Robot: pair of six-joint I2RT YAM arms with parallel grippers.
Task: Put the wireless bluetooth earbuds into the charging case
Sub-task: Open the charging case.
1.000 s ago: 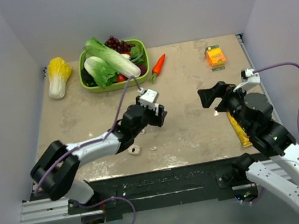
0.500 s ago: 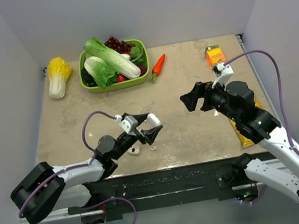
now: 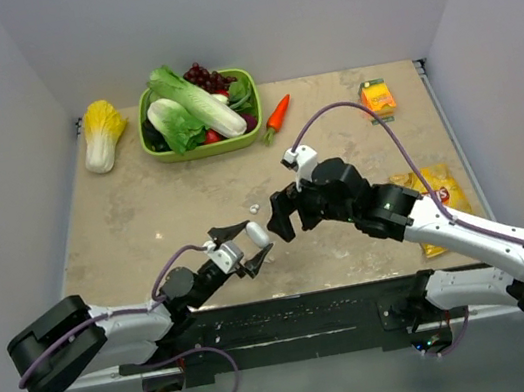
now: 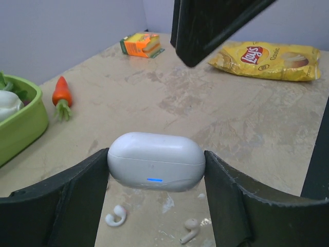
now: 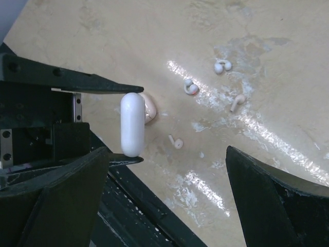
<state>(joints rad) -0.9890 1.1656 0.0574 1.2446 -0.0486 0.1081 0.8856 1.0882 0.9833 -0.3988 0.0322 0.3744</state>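
Charging case (image 4: 156, 160) is pinched end to end, lid shut, in your left claw (image 3: 253, 242), raised off the table (image 4: 154, 87); earbuds (image 4: 116, 216) lie loose at its 12 and 6 o'clock. Your right claw (image 5: 167, 152) gapes wide, empty. Next, likely: pass the case to your right claw

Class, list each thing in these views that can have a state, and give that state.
Case: closed, light on, held off the table.
Earbuds: loose on the table, none in the case.
Left gripper: shut on the case.
Right gripper: open, empty.
Basket: filled with vegetables.
Chip bag: lying flat.
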